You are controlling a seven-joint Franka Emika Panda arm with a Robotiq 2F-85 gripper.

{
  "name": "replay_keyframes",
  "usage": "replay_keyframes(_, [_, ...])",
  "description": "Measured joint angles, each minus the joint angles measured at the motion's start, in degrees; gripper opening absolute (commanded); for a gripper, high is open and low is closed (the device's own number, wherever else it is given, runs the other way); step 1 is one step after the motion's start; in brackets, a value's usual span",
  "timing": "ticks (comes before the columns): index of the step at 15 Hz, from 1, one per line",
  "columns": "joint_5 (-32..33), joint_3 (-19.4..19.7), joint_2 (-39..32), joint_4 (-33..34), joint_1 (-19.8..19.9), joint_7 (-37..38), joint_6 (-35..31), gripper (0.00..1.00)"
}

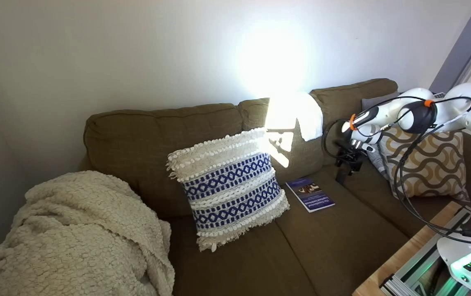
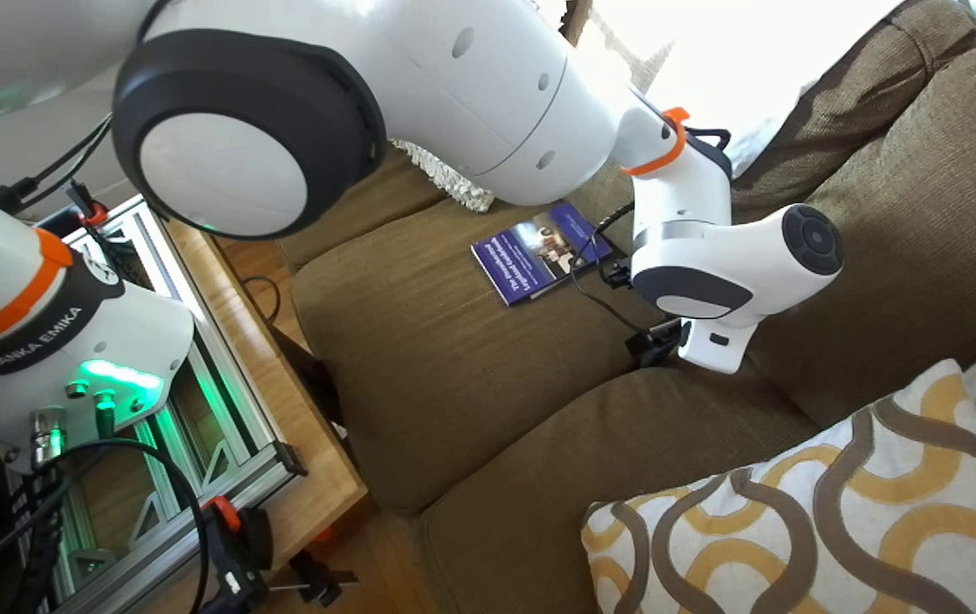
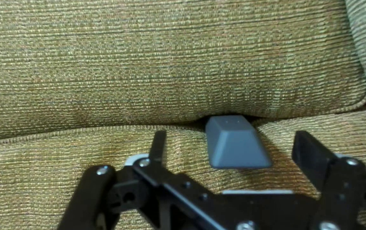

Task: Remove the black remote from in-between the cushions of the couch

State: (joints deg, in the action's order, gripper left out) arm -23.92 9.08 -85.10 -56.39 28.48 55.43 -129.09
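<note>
Between 2 cushions (image 3: 157,70) juts the remote (image 3: 237,148), hand (image 3: 231,142) spread nearby.

A home living room around me, olive-brown couch (image 1: 235,269), fringed blue-and-white pillow (image 1: 232,189), wavy-patterned pillow (image 1: 428,166), fleecy cream blanket (image 1: 89,234), wooden floor (image 2: 381,567)

Coarse ribbed cloth covers the cushions (image 3: 157,67); at their meeting edges the black remote (image 3: 237,147) looks smooth, matt plastic. The table (image 2: 321,477) shows smooth wood along its edge.
</note>
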Motion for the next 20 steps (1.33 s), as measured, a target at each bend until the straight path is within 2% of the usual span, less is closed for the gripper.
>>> replay_keyframes(7, [0.81,0.23,-0.21,0.20,-0.36,0.24,-0.02,1.00])
replay_keyframes(13, [3.15,1.98,-0.21,-0.32,-1.93,3.59,-0.05,1.00])
replay_keyframes(15, [3.90,2.62,-0.21,-0.72,-2.54,4.66,-0.17,0.84])
replay_keyframes(16, [4.23,2.76,-0.20,-0.81,-2.75,5.03,-0.31,0.66])
replay_keyframes(20, [4.57,2.70,-0.20,-1.14,-3.08,5.26,-2.89,0.35])
